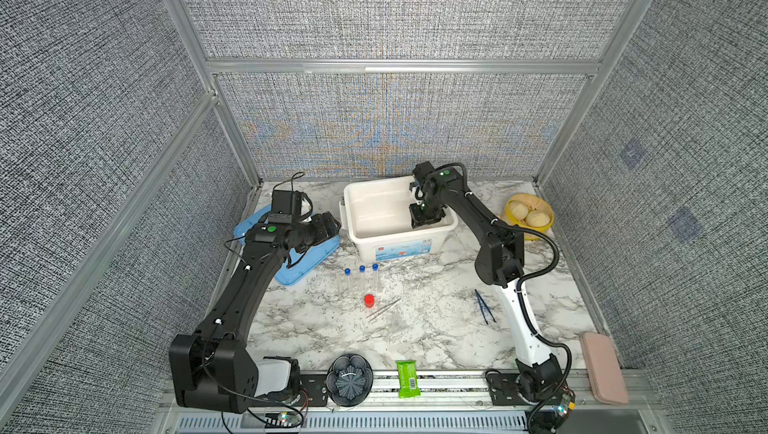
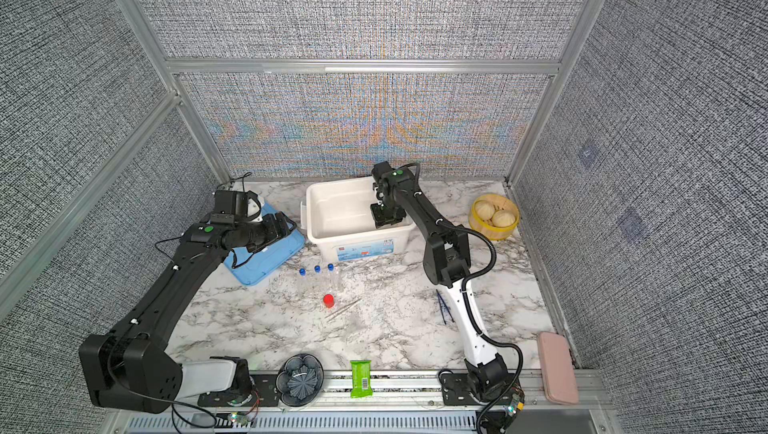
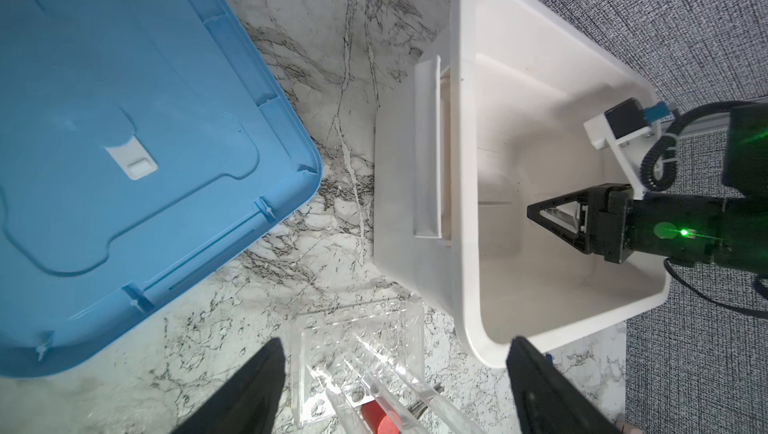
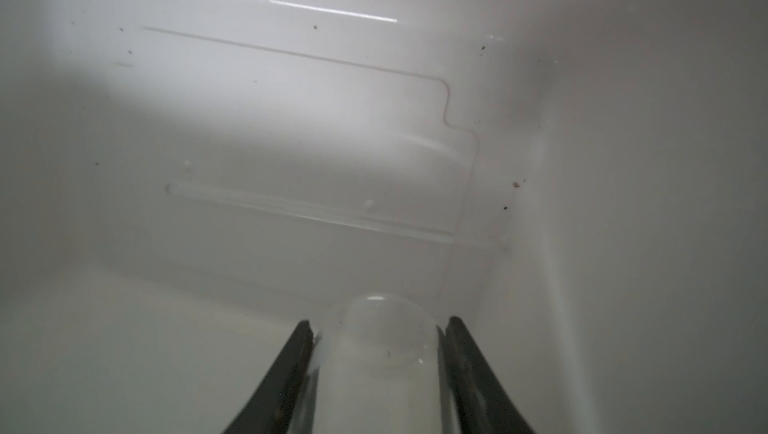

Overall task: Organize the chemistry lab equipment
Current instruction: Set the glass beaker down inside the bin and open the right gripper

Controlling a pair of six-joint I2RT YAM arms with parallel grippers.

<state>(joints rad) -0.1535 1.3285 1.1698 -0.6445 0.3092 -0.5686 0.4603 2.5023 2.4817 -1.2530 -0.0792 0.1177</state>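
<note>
Clear glass piece (image 4: 384, 349) clasped by right hand (image 4: 378, 324), low inside white bin (image 1: 380, 211), mid-frame in both top views: depositing step, apparently. Next: gentle release. Left hand (image 3: 397, 342) spread, empty.

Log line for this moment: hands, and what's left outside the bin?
right hand: shut on clear glass piece, inside white bin | left hand: open, empty | outside bin: blue-capped tubes, red-capped vial, silver tweezers, dark blue tweezers
</note>
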